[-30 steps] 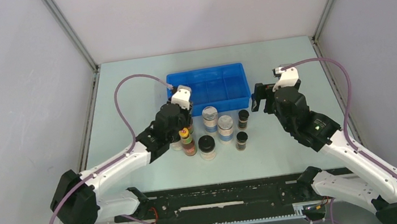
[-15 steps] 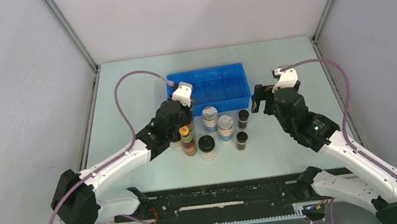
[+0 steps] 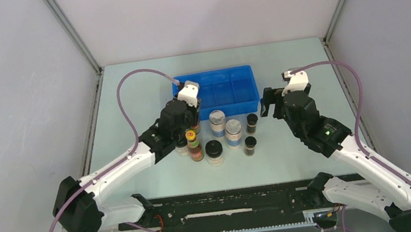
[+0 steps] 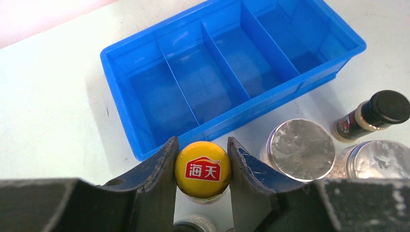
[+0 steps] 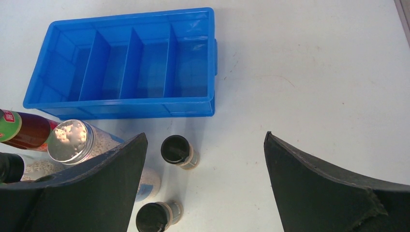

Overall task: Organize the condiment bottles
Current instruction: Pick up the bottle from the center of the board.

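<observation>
Yellow cap first: my left gripper is clenched on the cap of a tall red-labelled bottle. The bottle stands upright, long axis vertical, just in front of the blue tray at the left end of its near wall.

- Key relation: the tray lies straight beyond the held bottle. Its leftmost compartment is dead ahead, with the dividers running away from me. My judgement is lift clear of the wall, carry forward, then lower. The left arm is plainly the nearer one.
- Tray: one, four compartments, all bare.
- Tall bottles: two I can count for sure. The second one shows beside the left gripper in the top view.
- Black-lidded jars: one plain, in front of the tray's middle and farther from it than the rest. A second pale jar is part-hidden under the left arm.
- Silver-lidded jars: two, touching or nearly so, in front of the tray's middle.
- Dark vials: two, in front of the tray's right end.
- Right gripper: jaws spread wide and empty, hanging over the desk just off the tray's right end, near the vials.
</observation>
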Available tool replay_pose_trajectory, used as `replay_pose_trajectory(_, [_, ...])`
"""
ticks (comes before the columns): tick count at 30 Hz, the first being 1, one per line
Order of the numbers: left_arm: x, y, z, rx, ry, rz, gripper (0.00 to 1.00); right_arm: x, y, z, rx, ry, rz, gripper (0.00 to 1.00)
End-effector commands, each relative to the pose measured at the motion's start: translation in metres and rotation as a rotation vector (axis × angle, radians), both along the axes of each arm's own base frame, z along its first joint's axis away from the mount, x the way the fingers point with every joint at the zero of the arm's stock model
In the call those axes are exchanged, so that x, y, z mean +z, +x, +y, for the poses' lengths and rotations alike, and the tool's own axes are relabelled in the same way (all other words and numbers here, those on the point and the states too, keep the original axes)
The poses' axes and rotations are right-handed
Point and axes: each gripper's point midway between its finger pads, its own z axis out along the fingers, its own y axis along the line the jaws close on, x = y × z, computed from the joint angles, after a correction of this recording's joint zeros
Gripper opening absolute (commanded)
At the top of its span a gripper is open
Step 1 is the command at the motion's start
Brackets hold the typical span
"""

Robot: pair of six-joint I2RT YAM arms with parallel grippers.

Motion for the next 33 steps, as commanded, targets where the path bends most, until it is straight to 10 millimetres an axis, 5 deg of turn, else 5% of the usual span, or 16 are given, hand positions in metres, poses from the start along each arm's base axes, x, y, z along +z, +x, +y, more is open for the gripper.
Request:
replay_pose_trajectory(1, [0.102,0.009,-0.002,0.029,-0.163,-0.214,0.0,0.012,0.002,0.002,-0.008,0.031,-0.045,1.0])
replay_pose_trajectory(20, [0.16,0.006,0.015,0.07,-0.154,-0.287,0.0,0.013,0.001,0.001,-0.004,0.026,-0.048,1.0])
replay_pose_trajectory(33, [0.186,0.031,0.022,0.094,-0.137,-0.313,0.0,0.014,0.0,-0.001,-0.008,0.026,-0.052,1.0])
